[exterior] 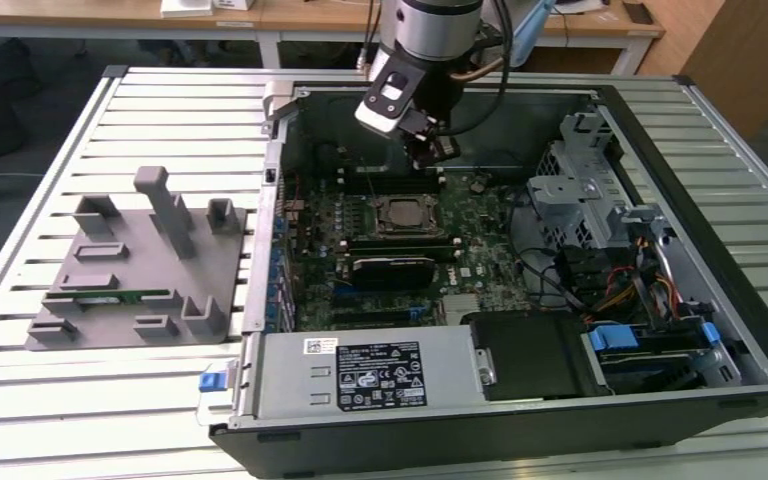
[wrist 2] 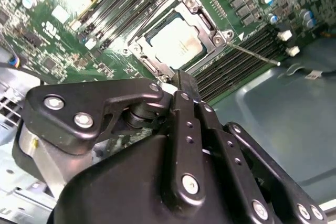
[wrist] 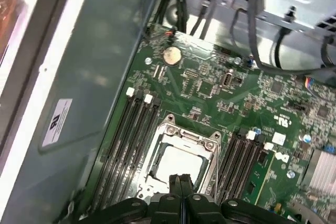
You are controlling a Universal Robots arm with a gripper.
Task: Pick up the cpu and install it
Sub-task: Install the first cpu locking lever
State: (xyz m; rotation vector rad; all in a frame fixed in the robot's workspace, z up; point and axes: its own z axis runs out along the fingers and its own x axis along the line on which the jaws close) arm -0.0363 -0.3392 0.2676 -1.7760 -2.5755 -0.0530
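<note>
The gripper (wrist: pixel 181 179) hangs over the board (wrist: pixel 210 93), fingers pressed together with nothing between them, tips overlapping the cpu's (wrist: pixel 176 162) near edge. The cpu lies flat inside the socket frame (wrist: pixel 189 136), between two banks of memory slots (wrist: pixel 128 145). A coin cell (wrist: pixel 171 54) sits near black cables (wrist: pixel 178 3).

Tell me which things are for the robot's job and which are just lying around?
For the job:
- the cpu, lying in its socket on the green board
- the gripper, fingers shut, close by the cpu

Just lying about:
- the grey fixture plate beside the computer case
- the green memory stick on that plate
- the round battery
</note>
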